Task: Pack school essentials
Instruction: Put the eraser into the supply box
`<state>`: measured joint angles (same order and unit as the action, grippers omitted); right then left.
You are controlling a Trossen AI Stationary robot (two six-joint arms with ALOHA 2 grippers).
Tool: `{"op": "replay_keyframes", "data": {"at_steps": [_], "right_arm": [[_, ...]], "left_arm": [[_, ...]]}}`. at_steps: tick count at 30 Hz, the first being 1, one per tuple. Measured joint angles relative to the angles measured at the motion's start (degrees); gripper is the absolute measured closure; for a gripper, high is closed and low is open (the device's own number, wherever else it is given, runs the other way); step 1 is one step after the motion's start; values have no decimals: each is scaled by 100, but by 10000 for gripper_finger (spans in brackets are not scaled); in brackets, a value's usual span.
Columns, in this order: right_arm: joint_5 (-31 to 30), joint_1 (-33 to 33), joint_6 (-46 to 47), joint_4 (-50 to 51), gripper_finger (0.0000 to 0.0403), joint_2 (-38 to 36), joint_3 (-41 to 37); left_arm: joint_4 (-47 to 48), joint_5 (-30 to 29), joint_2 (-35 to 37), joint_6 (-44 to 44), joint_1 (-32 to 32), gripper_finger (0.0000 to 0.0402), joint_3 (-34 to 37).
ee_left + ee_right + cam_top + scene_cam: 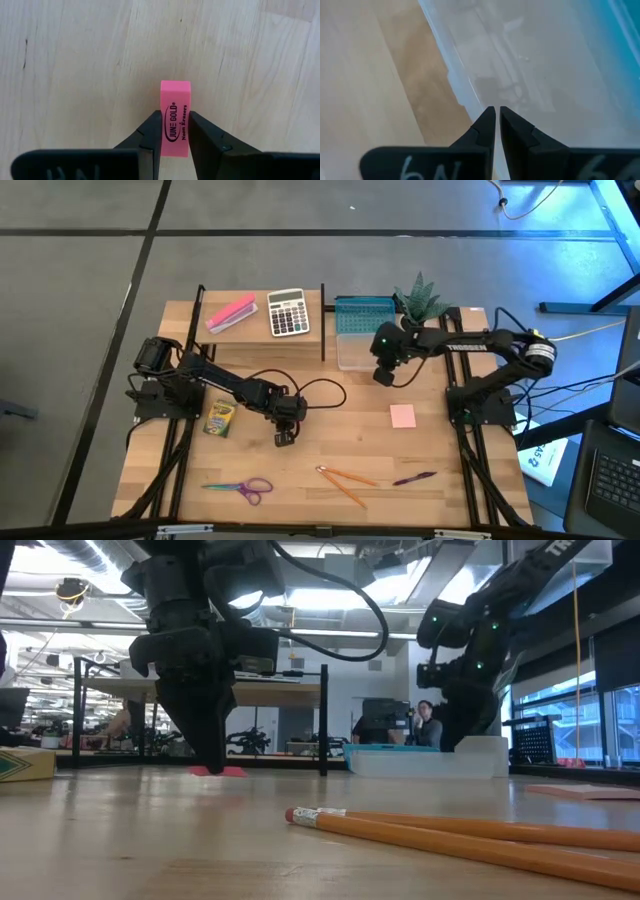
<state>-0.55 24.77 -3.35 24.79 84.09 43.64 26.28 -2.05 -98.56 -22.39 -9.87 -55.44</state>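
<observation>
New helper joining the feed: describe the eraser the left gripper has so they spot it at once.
Start at the crayon box on the table's left side; just right of it the left gripper points down at the wood. Its fingers are shut on the eraser, a small pink block printed in black, far smaller than the long pink block at the back.

Low view across the counter: one end effector down on a small pink eraser, the other above a clear bin.

The left end effector reaches to the counter, its dark fingers closed around the small pink eraser. Two orange pencils lie in the foreground, eraser ends pointing left. A crayon box sits at the left edge, a flat pink notepad at the right. The right end effector hangs over the clear bin. A person sits in the room behind.
</observation>
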Motion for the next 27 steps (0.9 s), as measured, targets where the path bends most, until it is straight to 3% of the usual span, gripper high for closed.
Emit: {"op": "replay_keyframes", "data": {"at_steps": [12, 17, 27], "right_arm": [[379, -143, -23, 25, 373, 53, 2], [668, -343, 10, 37, 373, 53, 2], [679, -913, 337, 152, 373, 51, 2]], "left_arm": [[0, -2, 0, 0, -1, 330, 0], [0, -2, 0, 0, 0, 330, 0], [0, -2, 2, 0, 0, 330, 0]]}}
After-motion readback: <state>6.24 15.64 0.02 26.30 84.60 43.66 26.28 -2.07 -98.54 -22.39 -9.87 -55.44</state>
